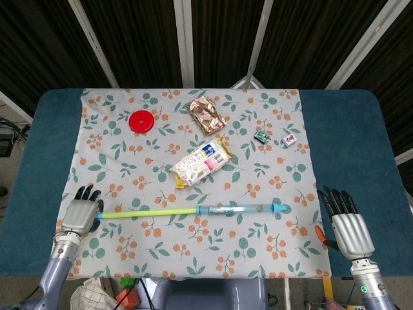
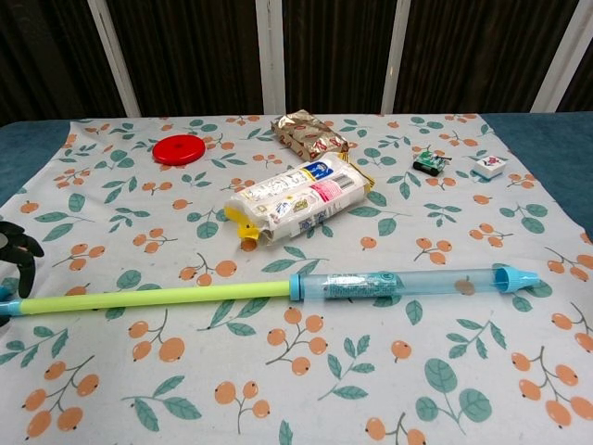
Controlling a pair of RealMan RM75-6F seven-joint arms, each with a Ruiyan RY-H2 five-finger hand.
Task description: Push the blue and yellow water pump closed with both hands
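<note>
**Left hand at the pump handle, right hand waiting off the cloth**

I am looking down at the blue table [image 1: 352, 139], which is carrying a white floral-print cloth [image 1: 258, 248] with orange berries and green leaves. Lying across the near part of that cloth is the long blue and yellow water pump [image 1: 193, 210]: its yellow-green rod is sticking far out to the left of the clear blue barrel, so it is sitting extended, with the nozzle end pointing right.

My left hand [image 1: 79, 215] is sitting at the pump's left end, covering the handle; I cannot tell whether its fingers are actually gripping it. In the chest view only its dark fingertips [image 2: 20, 248] are showing at the frame edge. My right hand [image 1: 346, 226] is resting released, fingers spread, just off the cloth's right edge and apart from the nozzle.

Beyond the pump, a white and pink snack packet with yellow ends [image 1: 201, 163] is lying at mid-cloth. Further back are a crinkled bronze foil pouch [image 1: 206, 114], a flat red round disc [image 1: 141, 121], a small green toy block [image 1: 262, 136] and a small white tile [image 1: 289, 140].
</note>
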